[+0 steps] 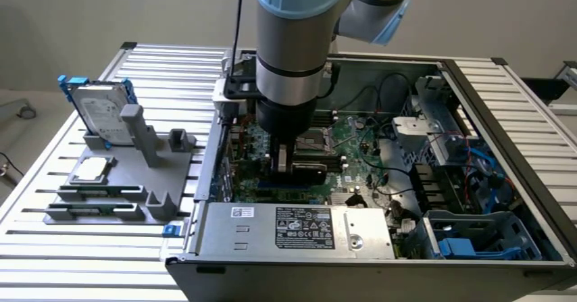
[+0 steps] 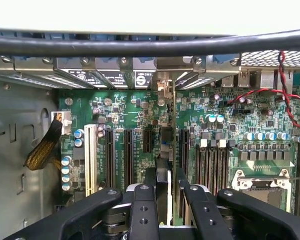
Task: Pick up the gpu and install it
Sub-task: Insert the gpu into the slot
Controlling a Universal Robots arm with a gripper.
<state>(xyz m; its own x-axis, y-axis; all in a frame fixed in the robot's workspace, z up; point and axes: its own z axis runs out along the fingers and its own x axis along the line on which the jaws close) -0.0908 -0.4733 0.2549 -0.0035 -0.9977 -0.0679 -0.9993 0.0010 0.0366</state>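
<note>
- Exterior view's pretty bright, soft even light, though the inside of the computer case (image 1: 361,278) sits in shade.
- Wrist view's dimmer, with a blown-out white band beyond the black cable (image 2: 139,45).

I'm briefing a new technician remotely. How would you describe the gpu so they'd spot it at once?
Find the open computer case on the slatted table and follow the robot arm down into it. The gripper is shut on the gpu, a thin card on edge over the motherboard. Its black shroud sets it apart from the silver, blue-railed hard drive outside.
</note>
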